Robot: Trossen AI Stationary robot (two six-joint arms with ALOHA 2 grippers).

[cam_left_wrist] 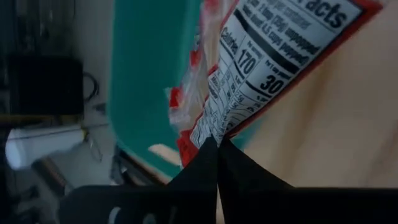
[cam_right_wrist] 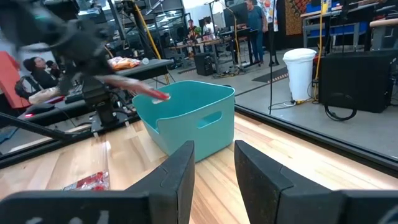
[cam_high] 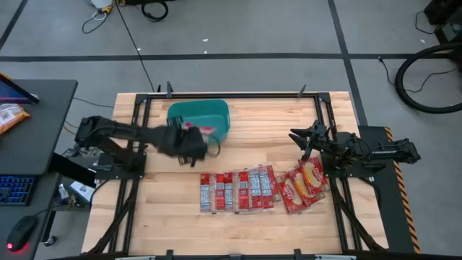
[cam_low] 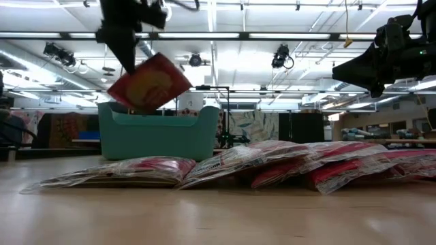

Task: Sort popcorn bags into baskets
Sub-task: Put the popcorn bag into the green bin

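My left gripper [cam_high: 193, 146] is shut on one red popcorn bag [cam_low: 150, 83], just off the near side of the teal basket [cam_high: 199, 118] and above its rim in the low view. In the left wrist view the bag's white nutrition panel [cam_left_wrist: 273, 50] faces the camera, with the basket [cam_left_wrist: 149, 81] behind it. Several more popcorn bags [cam_high: 238, 191] lie flat in an overlapping row on the table, the yellow-pictured ones [cam_high: 304, 182] at its right end. My right gripper [cam_high: 303, 137] waits open above the table's right side, far of that row. My left gripper pinches the bag by one edge [cam_left_wrist: 214, 127], which sits between the two shut fingertips [cam_left_wrist: 205, 155]. The fingers come at it from above. The bag is lifted clear of the table and hangs tilted below them, its pictured face [cam_low: 153, 85] turned toward the near side.
The held packet [cam_right_wrist: 152, 94] hangs near the basket's rim [cam_right_wrist: 205, 90]. Black frame rails [cam_high: 144, 115] run along the table's edges. An orange snack bag [cam_high: 11, 117] lies on the dark side desk at left. Bare wood lies near of the row. People [cam_right_wrist: 252, 18] are in the room beyond.
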